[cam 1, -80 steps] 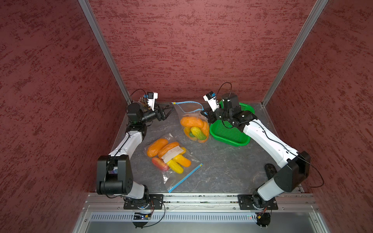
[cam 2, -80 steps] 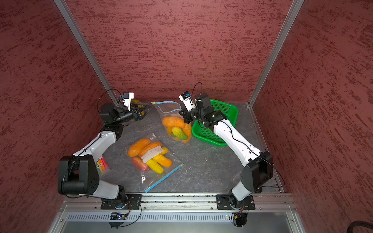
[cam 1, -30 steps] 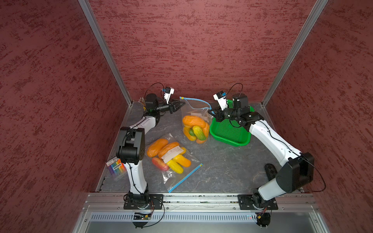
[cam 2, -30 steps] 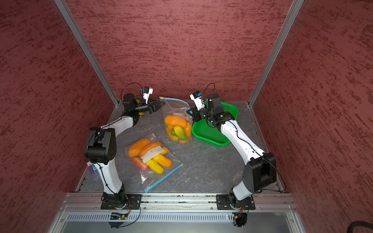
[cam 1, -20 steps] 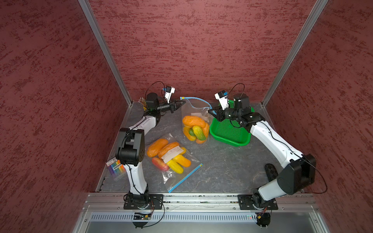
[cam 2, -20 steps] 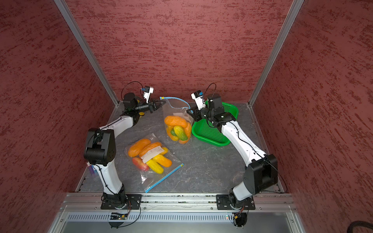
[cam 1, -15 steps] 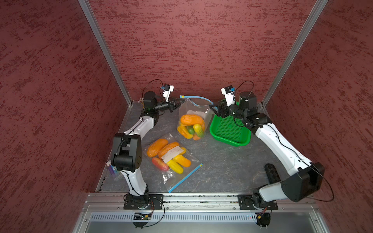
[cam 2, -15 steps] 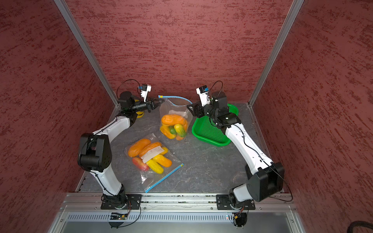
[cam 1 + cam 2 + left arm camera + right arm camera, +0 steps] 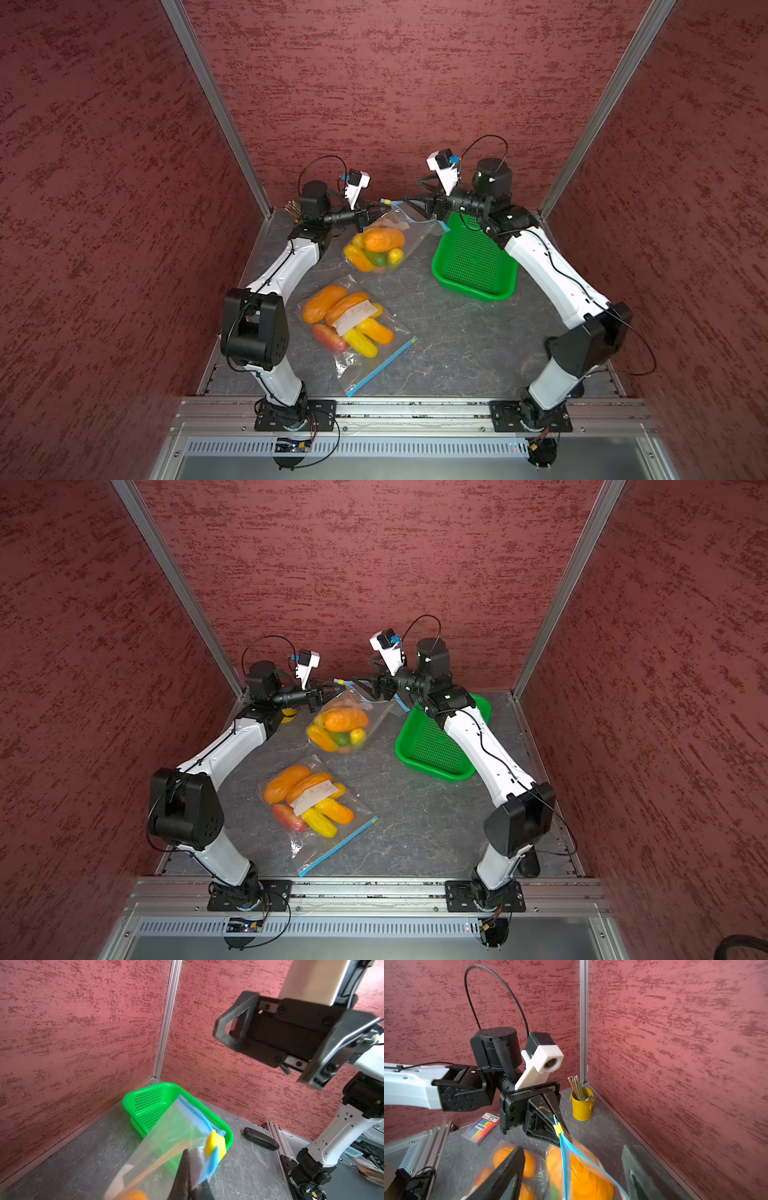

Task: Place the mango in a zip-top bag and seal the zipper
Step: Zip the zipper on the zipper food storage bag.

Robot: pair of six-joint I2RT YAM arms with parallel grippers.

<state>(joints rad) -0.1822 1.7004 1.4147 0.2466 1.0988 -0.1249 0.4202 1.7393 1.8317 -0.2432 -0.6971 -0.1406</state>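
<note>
- The zip-top bag (image 9: 411,232) is showing clear, with a blue zipper strip (image 9: 564,1159) and a yellow slider (image 9: 558,1128).
- Inside it, a mango (image 9: 383,240) is glowing orange, with green and yellow fruit packed around it.
- The basket (image 9: 469,262) is shining bright green, dotted all over with fine holes.
- The second bag (image 9: 368,365) is showing orange, yellow and reddish fruit under a white label (image 9: 356,318).
- The walls (image 9: 374,83) are looking maroon, streaked darker.
- The table (image 9: 449,340) is showing dark grey, veined pale.
- The cup (image 9: 581,1108) is standing out yellow.
</note>
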